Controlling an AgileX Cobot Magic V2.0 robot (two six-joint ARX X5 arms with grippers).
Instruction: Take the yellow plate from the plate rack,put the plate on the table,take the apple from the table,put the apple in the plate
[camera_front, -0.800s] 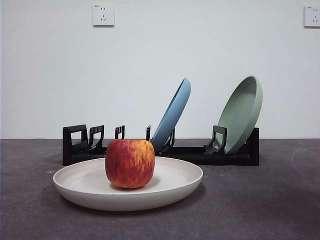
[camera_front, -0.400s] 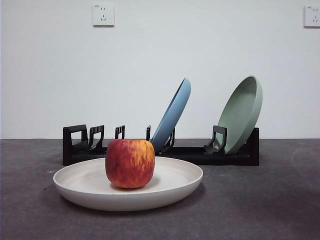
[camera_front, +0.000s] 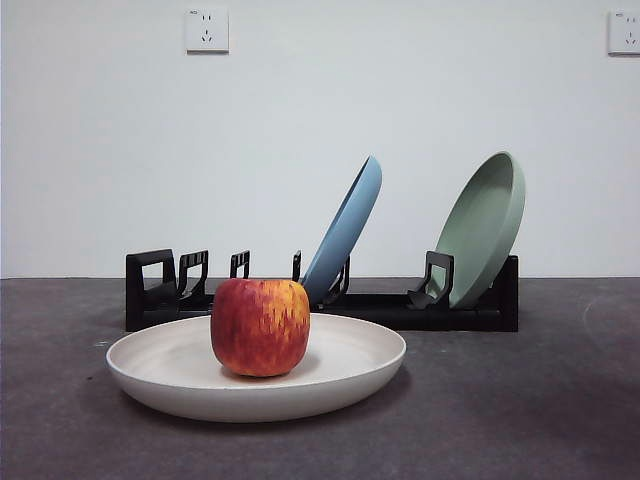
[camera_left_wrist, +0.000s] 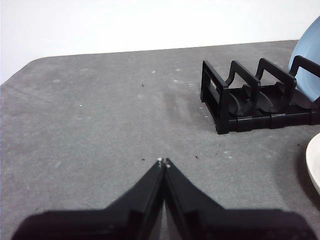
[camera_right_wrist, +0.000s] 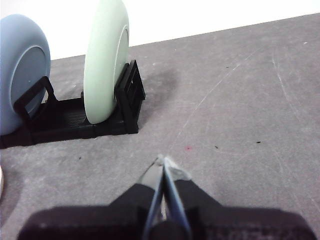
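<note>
The dark grey tabletop (camera_front: 520, 400) carries the cream plate (camera_front: 170, 375) in front and the black rack (camera_front: 390, 312) behind it.

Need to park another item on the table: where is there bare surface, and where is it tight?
Bare table lies right of the yellow plate, in front of the plate rack's green-plate end. More lies off the rack's empty end, around the left tool. It is tight between the plate's far rim and the rack, behind the apple.
</note>
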